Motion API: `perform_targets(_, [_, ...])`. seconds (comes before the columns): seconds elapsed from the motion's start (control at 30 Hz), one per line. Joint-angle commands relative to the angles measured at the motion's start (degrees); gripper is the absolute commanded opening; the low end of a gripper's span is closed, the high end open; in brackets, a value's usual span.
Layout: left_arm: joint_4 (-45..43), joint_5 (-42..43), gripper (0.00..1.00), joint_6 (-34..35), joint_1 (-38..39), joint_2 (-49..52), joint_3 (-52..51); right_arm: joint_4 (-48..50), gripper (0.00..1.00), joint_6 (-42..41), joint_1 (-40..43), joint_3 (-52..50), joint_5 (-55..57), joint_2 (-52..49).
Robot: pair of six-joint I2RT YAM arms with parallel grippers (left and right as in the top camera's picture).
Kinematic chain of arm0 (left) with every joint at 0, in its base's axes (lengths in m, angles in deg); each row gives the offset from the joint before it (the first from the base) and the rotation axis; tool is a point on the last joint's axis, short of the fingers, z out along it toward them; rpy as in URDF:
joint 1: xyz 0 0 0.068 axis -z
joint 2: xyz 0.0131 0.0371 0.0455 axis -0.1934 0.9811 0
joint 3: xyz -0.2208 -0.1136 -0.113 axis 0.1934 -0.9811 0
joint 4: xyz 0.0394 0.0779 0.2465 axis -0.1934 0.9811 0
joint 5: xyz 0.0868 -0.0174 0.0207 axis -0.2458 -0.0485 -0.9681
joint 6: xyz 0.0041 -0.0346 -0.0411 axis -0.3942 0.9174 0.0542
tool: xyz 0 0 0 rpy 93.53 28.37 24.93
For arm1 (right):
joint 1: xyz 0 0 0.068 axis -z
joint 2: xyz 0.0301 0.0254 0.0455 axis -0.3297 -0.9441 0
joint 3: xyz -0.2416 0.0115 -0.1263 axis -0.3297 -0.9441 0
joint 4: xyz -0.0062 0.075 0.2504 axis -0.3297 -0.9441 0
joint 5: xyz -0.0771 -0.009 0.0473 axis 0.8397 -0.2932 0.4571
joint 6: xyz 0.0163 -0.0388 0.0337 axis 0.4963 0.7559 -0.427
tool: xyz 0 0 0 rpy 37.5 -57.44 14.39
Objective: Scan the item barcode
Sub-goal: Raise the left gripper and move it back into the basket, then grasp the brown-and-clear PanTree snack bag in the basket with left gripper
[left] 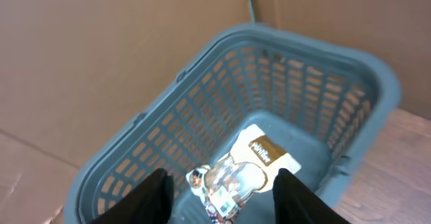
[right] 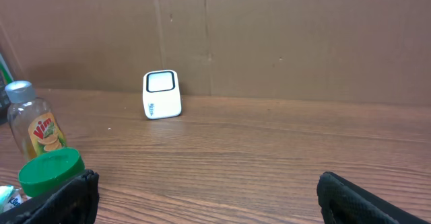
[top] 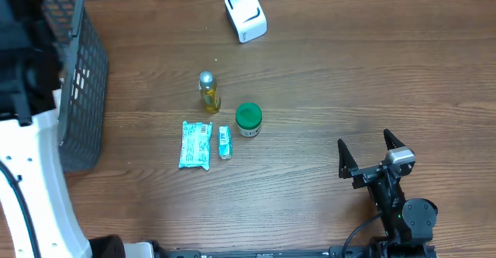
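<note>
In the left wrist view my left gripper (left: pixel 222 187) hangs over the grey-blue basket (left: pixel 377 76), jaws apart. Below the gap a shiny clear packet on a white and brown card (left: pixel 250 163) lies in the basket's bottom, touching neither finger. The white barcode scanner (top: pixel 246 14) stands at the table's far edge, and the right wrist view shows the scanner (right: pixel 162 94) too. My right gripper (top: pixel 370 151) rests wide open near the front right, nothing between its fingers (right: pixel 64 200).
Mid-table stand a small bottle with yellow liquid (top: pixel 208 92), a green-lidded jar (top: pixel 248 119), a teal packet (top: pixel 195 145) and a small teal tube (top: pixel 225 142). The basket (top: pixel 81 80) sits at the left edge. A cardboard wall backs the table.
</note>
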Motion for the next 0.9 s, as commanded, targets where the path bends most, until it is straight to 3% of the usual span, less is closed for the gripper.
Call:
perform_targets(0.0, [0.83,9.46,0.54,-0.81,-6.73,3.67,0.37,0.28,1.0,0.13,-0.28,-0.61,-0.04,0.46])
perform_targets(0.43, [8.39,18.56,0.66,-1.84,-20.37,21.07,0.33,0.31,1.0,0.11,-0.28,-0.61,-0.04,0.46])
perform_targets(0.6, [9.25,26.34,0.71,-6.47,-21.92,27.54,0.33,0.31,1.0,0.11,-0.28,-0.61,-0.04,0.46])
perform_targets(0.87, [11.13,27.28,0.82,-7.26,-21.84,36.74,0.33,0.31,1.0,0.11,-0.26,-0.61,-0.04,0.46])
